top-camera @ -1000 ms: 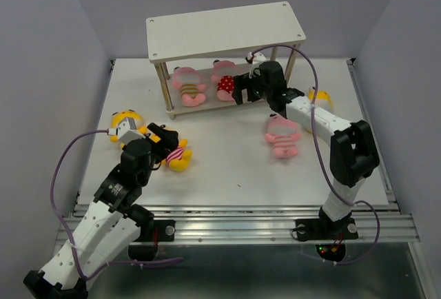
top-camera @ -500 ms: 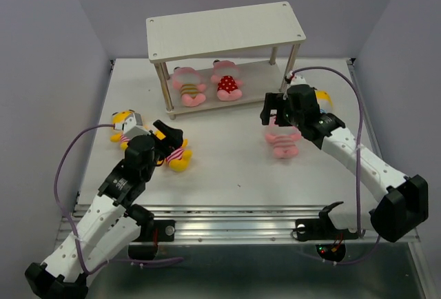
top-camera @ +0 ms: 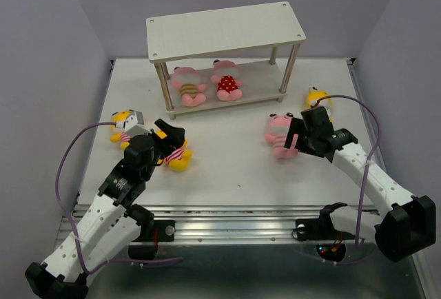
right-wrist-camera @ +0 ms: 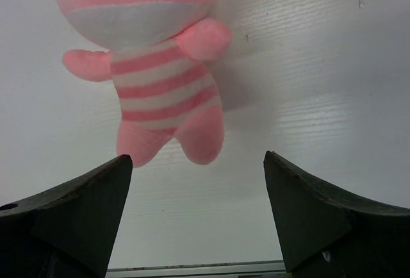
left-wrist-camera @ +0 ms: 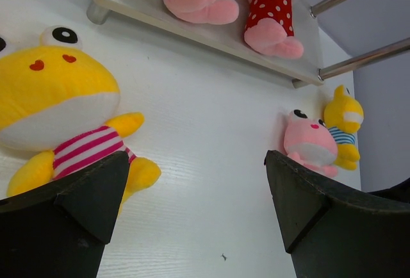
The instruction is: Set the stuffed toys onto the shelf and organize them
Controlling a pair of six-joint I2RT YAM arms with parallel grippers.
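Left of centre in the top view, the left gripper [top-camera: 169, 133] hangs well above the table [top-camera: 234, 165], fingers spread wide and empty. A yellow toy [left-wrist-camera: 57, 111] with pink stripes lies on its back just beside the left finger. A second yellow toy [top-camera: 122, 123] lies further left, near the table edge. Right of centre, the right gripper [right-wrist-camera: 196, 158] is also spread wide and empty. The pink striped toy [right-wrist-camera: 160, 66] lies flat just ahead of its fingertips, untouched. The blue-striped toy [top-camera: 318, 98] sits beyond it at the right. At the upper middle stands the shelf [top-camera: 227, 27]. On its lower board, side by side, lie the yellow-striped pink toy [top-camera: 189, 85] and the red-dotted toy [top-camera: 226, 84].
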